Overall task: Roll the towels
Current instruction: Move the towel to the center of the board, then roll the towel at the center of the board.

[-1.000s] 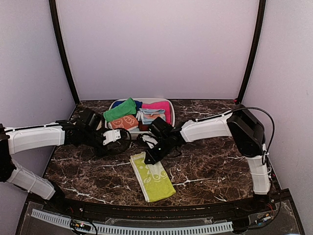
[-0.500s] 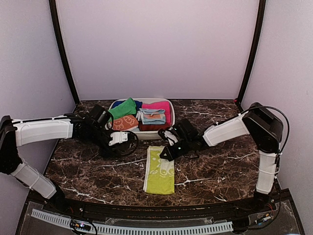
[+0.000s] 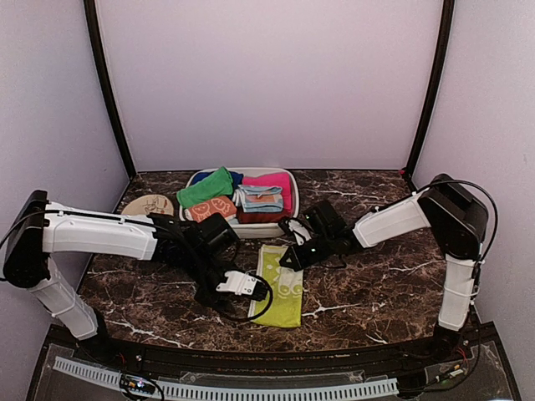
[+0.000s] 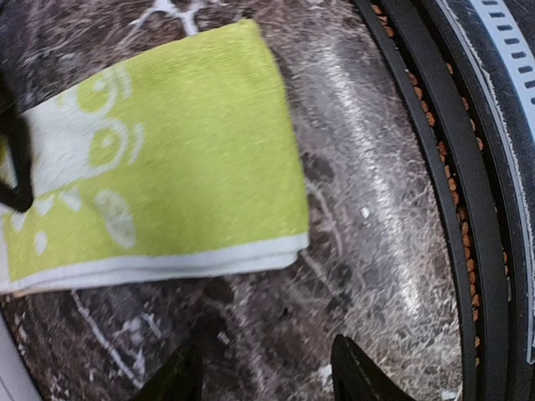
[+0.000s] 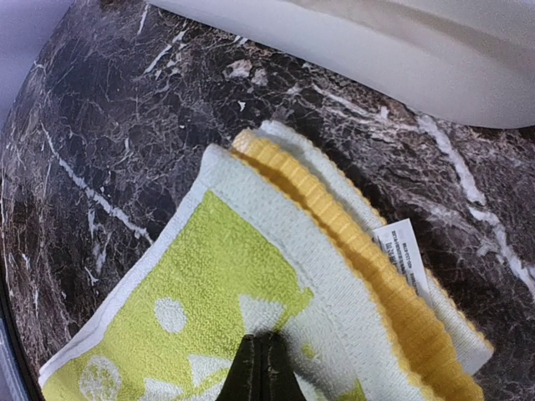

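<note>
On the dark marbled tabletop, a white tray is seen at the far side, filled with folded cloths. The printed towel, cream and yellow-green, is laid flat in front of the tray, folded into a long strip with one short end toward the tray. The green towel is kept in the tray's left part, on top of other cloths. The right tool is pressed together, its tips set on the strip's far end; whether cloth is nipped between them cannot be told. The left tool is spread, with only bare tabletop between its fingers, just beside the strip's left edge.
</note>
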You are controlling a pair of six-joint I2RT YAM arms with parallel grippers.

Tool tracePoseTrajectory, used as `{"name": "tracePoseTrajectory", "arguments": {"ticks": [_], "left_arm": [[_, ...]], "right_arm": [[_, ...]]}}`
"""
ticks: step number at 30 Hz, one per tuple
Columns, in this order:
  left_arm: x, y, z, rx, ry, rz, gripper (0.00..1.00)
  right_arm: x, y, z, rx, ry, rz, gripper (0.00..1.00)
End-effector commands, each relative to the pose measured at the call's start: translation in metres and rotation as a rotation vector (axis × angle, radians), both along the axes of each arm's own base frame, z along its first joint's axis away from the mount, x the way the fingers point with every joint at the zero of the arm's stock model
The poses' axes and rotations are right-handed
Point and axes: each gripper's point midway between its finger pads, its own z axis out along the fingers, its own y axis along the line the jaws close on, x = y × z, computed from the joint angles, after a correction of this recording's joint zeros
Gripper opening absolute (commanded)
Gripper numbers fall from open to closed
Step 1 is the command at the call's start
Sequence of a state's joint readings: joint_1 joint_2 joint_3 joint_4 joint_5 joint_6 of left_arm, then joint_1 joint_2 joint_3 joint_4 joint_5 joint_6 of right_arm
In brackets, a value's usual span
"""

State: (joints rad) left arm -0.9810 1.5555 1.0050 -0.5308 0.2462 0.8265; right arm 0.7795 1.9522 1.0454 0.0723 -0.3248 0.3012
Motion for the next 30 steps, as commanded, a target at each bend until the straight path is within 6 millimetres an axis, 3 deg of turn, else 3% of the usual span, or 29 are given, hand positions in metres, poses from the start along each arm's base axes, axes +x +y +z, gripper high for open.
{"name": "tracePoseTrajectory", "arguments": {"ticks": [1, 7, 15, 23, 30], "left_arm": [[-0.022, -0.020, -0.017, 0.033, 0.006, -0.099, 0.53], [-0.017, -0.046, -0.031, 0.019, -0.049, -0.107, 0.41], [-0.018, -0.055, -0.035, 0.016, -0.055, -0.089, 0.35], [-0.030, -0.032, -0.023, 0.094, -0.026, -0.091, 0.37], [-0.027, -0.034, -0.014, 0.157, -0.086, -0.081, 0.34]], "right_arm": [[-0.003, -0.023, -0.034, -0.112, 0.063, -0.048, 0.00], [-0.002, -0.022, -0.026, -0.105, 0.055, -0.048, 0.00], [-0.006, -0.026, -0.030, -0.115, 0.066, -0.048, 0.00], [-0.011, -0.031, -0.036, -0.133, 0.083, -0.048, 0.00], [-0.009, -0.030, -0.033, -0.132, 0.083, -0.049, 0.00]]}}
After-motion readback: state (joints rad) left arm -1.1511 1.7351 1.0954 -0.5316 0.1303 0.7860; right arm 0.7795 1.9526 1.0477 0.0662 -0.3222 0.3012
